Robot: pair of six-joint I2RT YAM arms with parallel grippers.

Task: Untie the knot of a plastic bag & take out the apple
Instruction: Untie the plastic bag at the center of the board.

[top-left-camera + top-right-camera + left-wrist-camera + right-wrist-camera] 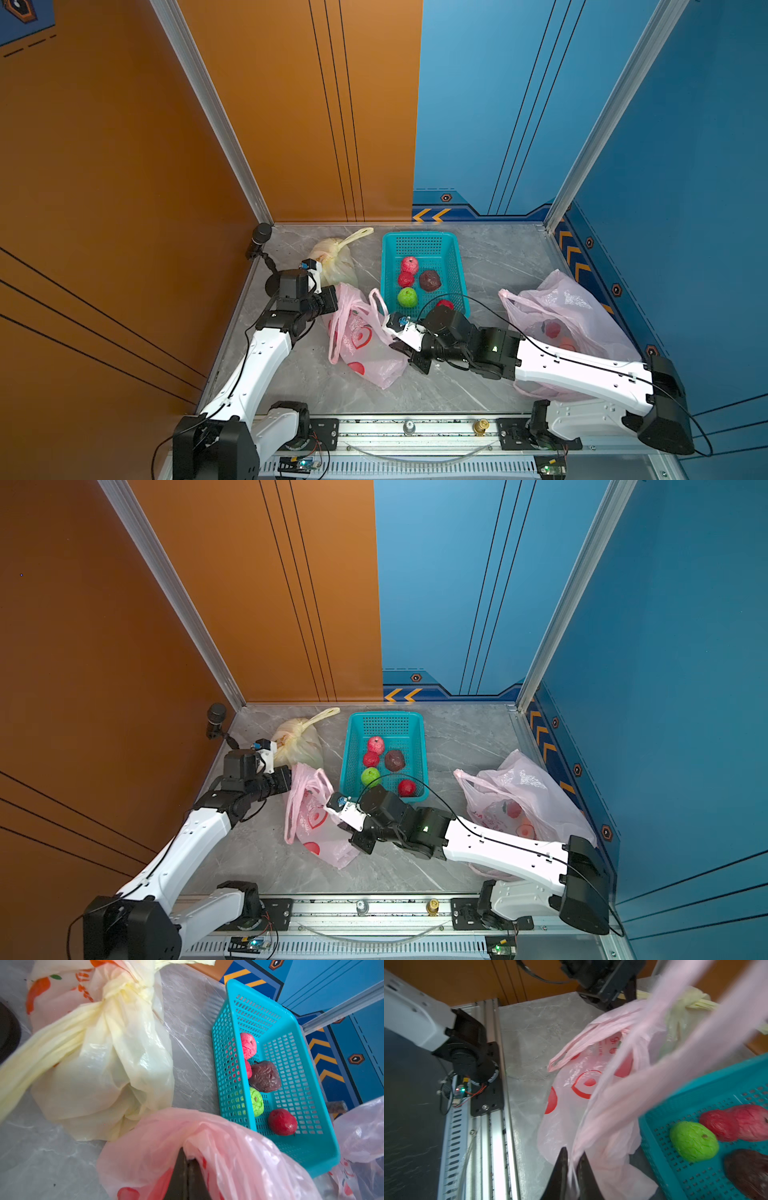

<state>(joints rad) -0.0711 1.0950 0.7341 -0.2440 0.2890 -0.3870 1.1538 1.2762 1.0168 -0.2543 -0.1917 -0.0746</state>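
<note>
1. Plastic first: the pink bag [361, 345] with red prints lies crumpled on the marble table [490, 257]. It sits between your two arms, just beside the near corner of the teal basket [417, 243].
2. Your left gripper [187, 1165] is pinched together on the bag's rim, and the film bulges over its fingers.
3. Your right gripper [573, 1157] is nipped on a stretched, blurred pink strand of the same bag.
4. Its handles [376, 299] stand as loose loops.
5. You cannot tell whether an apple sits inside, because the red patches could be print or fruit.
6. In the basket lie a green apple [407, 297], a pink fruit [409, 264], a dark brown one [429, 280] and two red ones.
7. The yellow bag [332, 262] beyond your left gripper is knotted [116, 995].
8. A right-hand bag [569, 316] lies partly under your right arm.
</note>
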